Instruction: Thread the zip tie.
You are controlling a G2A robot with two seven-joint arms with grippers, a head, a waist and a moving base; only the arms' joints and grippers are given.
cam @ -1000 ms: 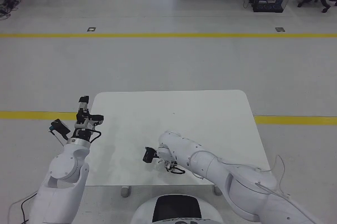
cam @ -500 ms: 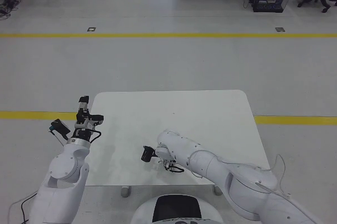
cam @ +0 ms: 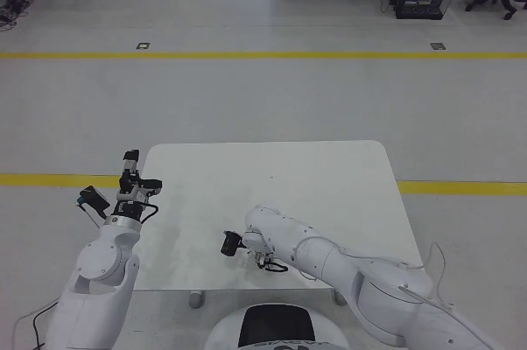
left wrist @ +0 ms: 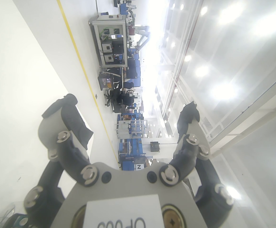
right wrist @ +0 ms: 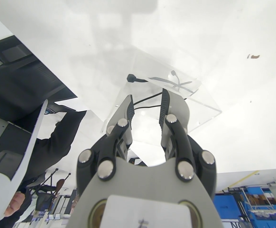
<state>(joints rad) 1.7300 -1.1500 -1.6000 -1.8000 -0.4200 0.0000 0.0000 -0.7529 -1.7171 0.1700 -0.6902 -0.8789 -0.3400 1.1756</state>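
Several black zip ties point(right wrist: 160, 80) lie crossed in a flat clear tray point(right wrist: 207, 106) on the white table point(cam: 316, 175), close to its front edge. My right gripper point(right wrist: 148, 102) points down into the tray and is open, with two thin black straps point(right wrist: 149, 98) running across the gap between its fingers point(right wrist: 164, 103). My left gripper point(left wrist: 128, 103) is held up beside the table's left edge, open with nothing in it, aimed out at the room. In the top view the left gripper point(cam: 141, 171) stands just off the table's left side.
The table's front edge point(right wrist: 45, 69) runs close beside the tray. A small brown speck point(right wrist: 253, 56) lies on the bare tabletop beyond the tray. The far half of the table point(cam: 272, 166) is bare white surface.
The right wrist has edged slightly to the left over the table's front. The left arm has not moved.
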